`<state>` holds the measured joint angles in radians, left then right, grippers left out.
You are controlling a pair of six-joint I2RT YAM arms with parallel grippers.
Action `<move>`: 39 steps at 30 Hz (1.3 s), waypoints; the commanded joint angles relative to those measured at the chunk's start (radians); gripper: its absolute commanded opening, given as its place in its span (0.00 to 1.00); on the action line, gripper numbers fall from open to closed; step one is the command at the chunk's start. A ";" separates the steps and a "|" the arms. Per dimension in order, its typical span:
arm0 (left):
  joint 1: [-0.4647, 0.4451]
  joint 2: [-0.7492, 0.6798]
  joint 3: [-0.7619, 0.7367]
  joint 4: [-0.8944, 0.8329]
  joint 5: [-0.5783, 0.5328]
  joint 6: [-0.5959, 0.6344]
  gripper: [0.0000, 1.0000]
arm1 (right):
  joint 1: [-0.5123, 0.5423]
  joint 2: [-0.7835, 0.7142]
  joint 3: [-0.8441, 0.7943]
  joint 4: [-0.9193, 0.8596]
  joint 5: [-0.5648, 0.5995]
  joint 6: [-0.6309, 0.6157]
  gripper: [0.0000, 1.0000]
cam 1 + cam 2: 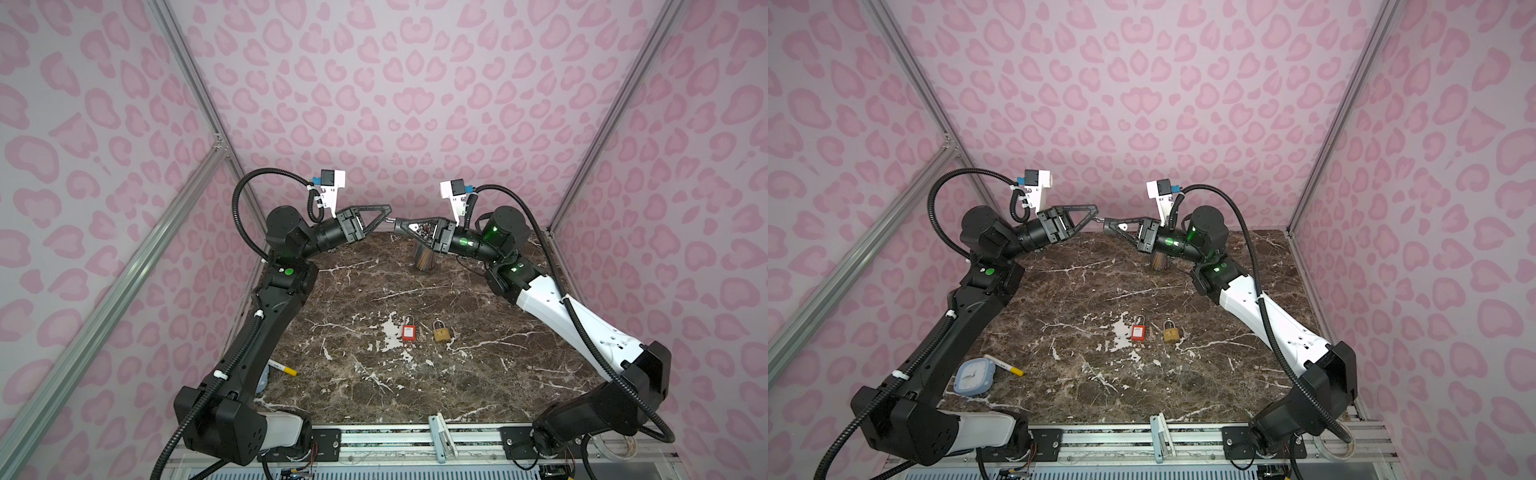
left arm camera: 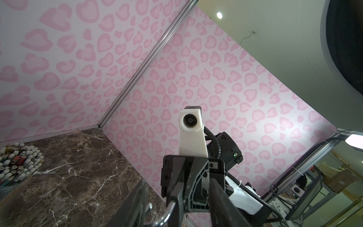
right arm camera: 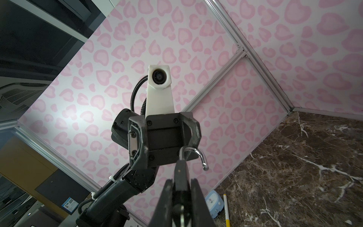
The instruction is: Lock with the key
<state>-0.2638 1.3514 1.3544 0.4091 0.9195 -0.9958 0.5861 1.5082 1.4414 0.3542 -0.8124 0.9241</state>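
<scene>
My right gripper [image 3: 180,180] is shut on a black padlock [image 3: 181,173], held high above the back of the table. Its silver shackle [image 3: 193,152] stands open, one end free. My left gripper [image 2: 179,181] faces it tip to tip in both top views [image 1: 388,214] [image 1: 1096,214]. Its jaws stand apart around the shackle [image 2: 169,211], which lies close to one finger [image 2: 141,200]. A silvery bit [image 3: 182,215] shows at the padlock's rear end between my right fingers. I cannot tell whether it is the key.
On the marble table [image 1: 478,374] lie a red padlock [image 1: 409,331] and a brass padlock [image 1: 440,332], with a small pale piece [image 1: 422,334] between them. A metal tin of pens [image 1: 424,259] stands under the right gripper. A yellow-tipped marker [image 1: 1005,365] and blue clock [image 1: 974,376] lie front left.
</scene>
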 commanded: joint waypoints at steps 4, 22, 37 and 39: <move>0.001 -0.005 -0.003 0.008 0.018 0.014 0.37 | -0.016 0.000 -0.006 0.093 -0.010 0.033 0.11; 0.001 -0.005 -0.032 0.011 0.022 0.007 0.24 | -0.032 -0.011 -0.010 0.100 -0.021 0.038 0.11; -0.005 -0.001 -0.025 0.019 0.039 -0.007 0.07 | -0.031 -0.023 -0.042 0.143 -0.018 0.014 0.11; -0.005 -0.001 -0.023 0.020 0.039 -0.006 0.06 | -0.031 -0.019 -0.039 0.143 -0.017 0.028 0.10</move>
<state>-0.2676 1.3499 1.3216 0.3927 0.9459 -0.9943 0.5541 1.4891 1.4044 0.4370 -0.8143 0.9497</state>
